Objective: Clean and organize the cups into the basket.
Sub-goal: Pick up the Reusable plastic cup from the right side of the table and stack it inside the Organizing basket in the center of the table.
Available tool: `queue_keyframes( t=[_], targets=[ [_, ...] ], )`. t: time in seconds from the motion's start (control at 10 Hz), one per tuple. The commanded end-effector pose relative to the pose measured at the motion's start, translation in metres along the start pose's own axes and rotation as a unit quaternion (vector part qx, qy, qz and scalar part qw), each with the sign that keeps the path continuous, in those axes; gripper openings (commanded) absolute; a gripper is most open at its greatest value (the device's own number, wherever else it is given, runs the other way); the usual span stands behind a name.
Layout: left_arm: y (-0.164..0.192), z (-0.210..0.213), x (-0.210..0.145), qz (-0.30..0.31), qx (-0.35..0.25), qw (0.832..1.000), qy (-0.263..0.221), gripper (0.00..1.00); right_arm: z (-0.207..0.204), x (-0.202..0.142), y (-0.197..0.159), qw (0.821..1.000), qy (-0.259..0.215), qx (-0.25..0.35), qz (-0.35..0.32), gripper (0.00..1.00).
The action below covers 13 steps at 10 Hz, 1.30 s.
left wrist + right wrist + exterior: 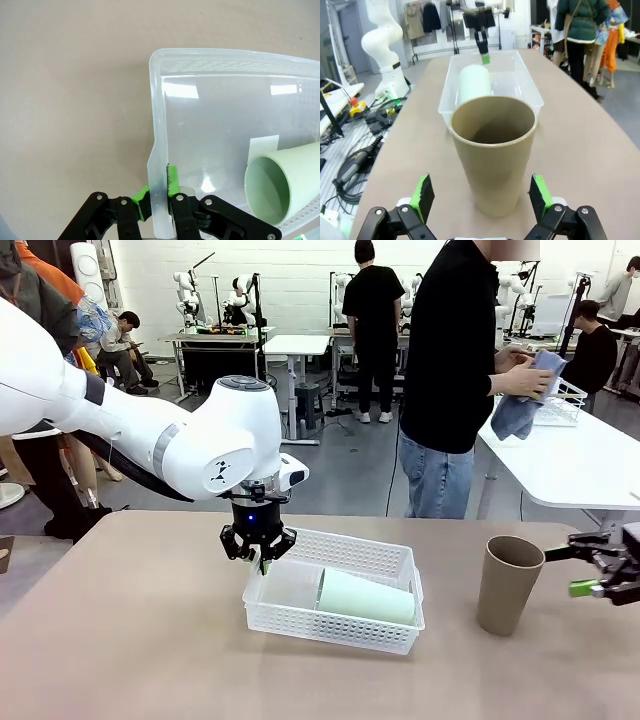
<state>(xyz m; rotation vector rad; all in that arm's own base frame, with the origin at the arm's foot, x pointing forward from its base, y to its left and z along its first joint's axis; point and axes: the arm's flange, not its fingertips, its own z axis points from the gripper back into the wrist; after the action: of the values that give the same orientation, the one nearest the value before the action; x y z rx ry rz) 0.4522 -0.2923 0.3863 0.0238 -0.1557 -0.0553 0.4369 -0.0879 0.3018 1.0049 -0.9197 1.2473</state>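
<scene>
**2 cups, 1 basket, 2 claws**

Front: 1 white mesh-sided plastic basket [330, 633] on a matte beige table [120, 640], lab room w/ more tables behind. Smooth mint cup [365, 597] lies on its side inside the basket. Tan cup [508, 585] stands upright to the right of the basket.

Left wrist: left gripper [159, 192] is clamped on the basket's wall.

Right wrist: right gripper [482, 197] has its jaws apart, either side of the tan cup.
</scene>
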Motion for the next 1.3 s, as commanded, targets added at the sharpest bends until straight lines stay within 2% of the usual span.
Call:
queue_keyframes(
  t=[0.0,0.5,1.2],
  targets=[
    [0.0,0.001,0.0,0.0,0.001,1.0,0.0,0.0,-0.026,-0.014,-0.016,1.0,0.02,0.005,-0.014,1.0],
    [0.0,0.001,0.0,0.0,0.001,1.0,0.0,0.0,-0.034,-0.024,-0.025,0.999,0.028,0.012,-0.019,1.0],
    [0.0,0.001,0.0,0.0,0.001,1.0,0.0,0.0,-0.082,-0.029,-0.037,0.997,0.052,0.057,-0.027,1.0]
  ],
)
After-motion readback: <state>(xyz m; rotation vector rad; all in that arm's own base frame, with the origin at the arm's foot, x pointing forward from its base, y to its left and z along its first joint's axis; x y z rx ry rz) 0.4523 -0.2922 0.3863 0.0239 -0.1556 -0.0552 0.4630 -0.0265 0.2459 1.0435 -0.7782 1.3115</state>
